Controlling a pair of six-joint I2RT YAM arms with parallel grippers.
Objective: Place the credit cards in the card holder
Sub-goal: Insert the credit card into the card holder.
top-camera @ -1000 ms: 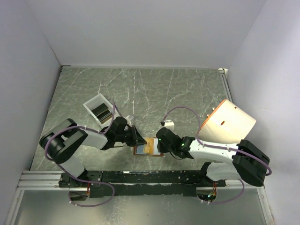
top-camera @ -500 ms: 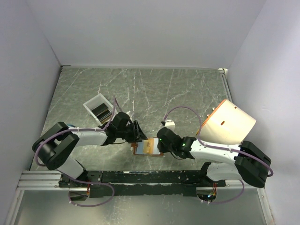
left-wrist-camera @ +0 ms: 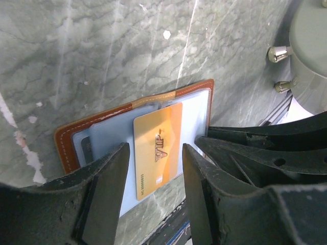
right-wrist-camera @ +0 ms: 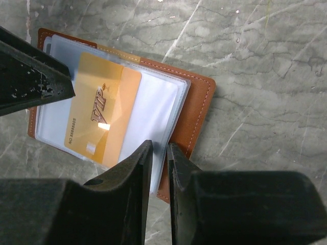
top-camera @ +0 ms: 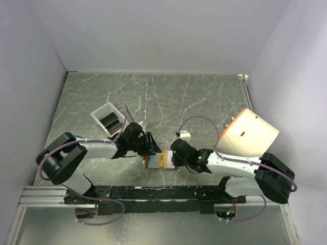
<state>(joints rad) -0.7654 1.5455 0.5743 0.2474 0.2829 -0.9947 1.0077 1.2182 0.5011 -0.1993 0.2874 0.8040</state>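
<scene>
Gold card (left-wrist-camera: 157, 148) is lying partly tucked in the open card holder (left-wrist-camera: 69, 145) between the arms, left gripper (left-wrist-camera: 156, 163) just releasing it and hovering half open astride it, right gripper (right-wrist-camera: 159, 149) staying nearly closed, apparently pinching the holder's edge, so dark cards (top-camera: 111, 121) are looking next

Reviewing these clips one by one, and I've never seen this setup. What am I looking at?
Two robot arms at a marbled table. One picture looks down from above; the other two come from wrist cameras. Between the arms lies an open card holder with a gold card among its clear sleeves. The left gripper is open above the card, holding nothing. The right gripper, nearly shut, appears to pinch the holder's edge. Also there: a white tray of dark cards, a cream cylinder.
</scene>
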